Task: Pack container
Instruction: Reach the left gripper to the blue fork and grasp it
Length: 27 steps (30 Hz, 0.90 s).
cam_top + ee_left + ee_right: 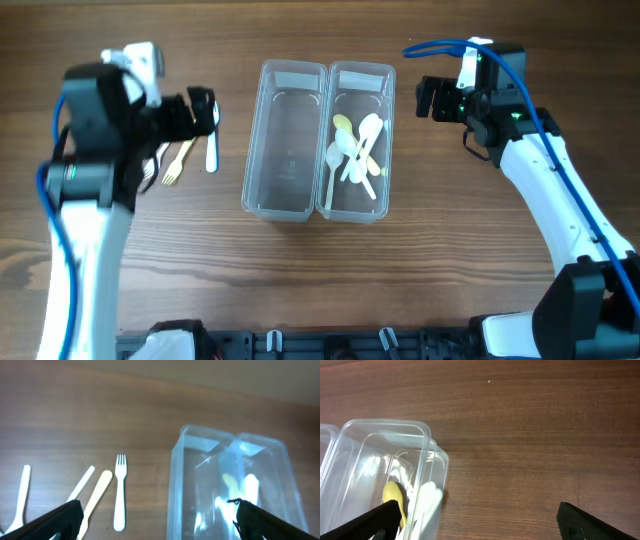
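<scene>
Two clear containers stand side by side mid-table. The left one (285, 150) (197, 480) is empty. The right one (361, 70) (385, 424) holds several white and yellow spoons (356, 152), among them a yellow spoon (394, 496). Left of the containers lie a white fork (211, 152) (119, 492) and a cream fork (176, 162) (97, 491), with more white cutlery (21, 495) beside them. My left gripper (203, 112) (159, 525) hangs open above the forks and holds nothing. My right gripper (432, 98) (480, 522) is open over bare wood, just right of the spoon container.
The wooden table (450, 230) carries nothing else that I can see. Part of the cutlery pile is hidden under my left arm (95, 150) in the overhead view. The robot base frame (330, 345) runs along the near edge.
</scene>
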Motion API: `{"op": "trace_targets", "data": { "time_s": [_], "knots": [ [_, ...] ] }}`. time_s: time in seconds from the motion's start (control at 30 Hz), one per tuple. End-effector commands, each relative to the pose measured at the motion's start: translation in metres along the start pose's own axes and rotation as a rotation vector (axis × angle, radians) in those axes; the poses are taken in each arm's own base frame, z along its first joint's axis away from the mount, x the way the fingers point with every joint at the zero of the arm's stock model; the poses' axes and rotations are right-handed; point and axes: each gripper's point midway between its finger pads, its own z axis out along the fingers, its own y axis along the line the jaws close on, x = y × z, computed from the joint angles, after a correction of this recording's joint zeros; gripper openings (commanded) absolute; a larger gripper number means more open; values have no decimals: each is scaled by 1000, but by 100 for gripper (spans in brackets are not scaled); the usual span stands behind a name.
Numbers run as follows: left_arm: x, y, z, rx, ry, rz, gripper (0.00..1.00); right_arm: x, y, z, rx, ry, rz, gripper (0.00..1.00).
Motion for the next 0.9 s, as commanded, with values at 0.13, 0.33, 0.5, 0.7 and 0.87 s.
{"op": "trace_targets", "data": {
  "time_s": [0.13, 0.33, 0.5, 0.7, 0.87],
  "knots": [
    [32, 17, 62, -18, 187, -39, 100, -2, -1, -2, 11, -10, -13, 100],
    [59, 28, 98, -33, 297, -63, 83, -2, -1, -2, 11, -10, -13, 100],
    [84, 39, 128, -52, 382, -80, 64, -2, -1, -2, 10, -10, -13, 100],
    [116, 51, 162, -64, 475, -100, 57, -2, -1, -2, 11, -10, -12, 100],
    [136, 59, 184, -77, 515, -107, 53, -3, 0, -2, 10, -12, -13, 100]
  ]
}}
